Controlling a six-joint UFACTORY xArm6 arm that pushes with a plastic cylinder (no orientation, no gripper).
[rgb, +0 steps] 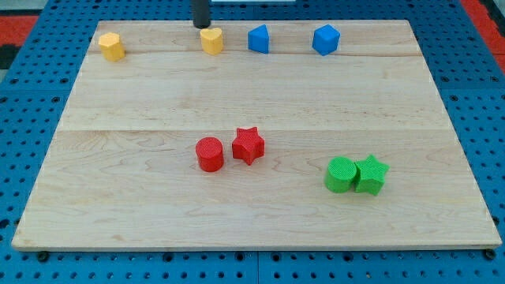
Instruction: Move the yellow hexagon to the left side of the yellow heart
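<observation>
The yellow hexagon (111,46) lies near the board's top left corner. The yellow heart (211,40) lies at the top edge, left of centre, well to the right of the hexagon. My tip (202,26) stands just above and slightly left of the heart, close to or touching its upper left edge. The tip is far to the right of the hexagon.
Two blue blocks (258,39) (325,39) lie in the top row, right of the heart. A red cylinder (209,154) and a red star (248,145) sit together at mid board. A green cylinder (341,174) and a green star (370,174) touch at the lower right.
</observation>
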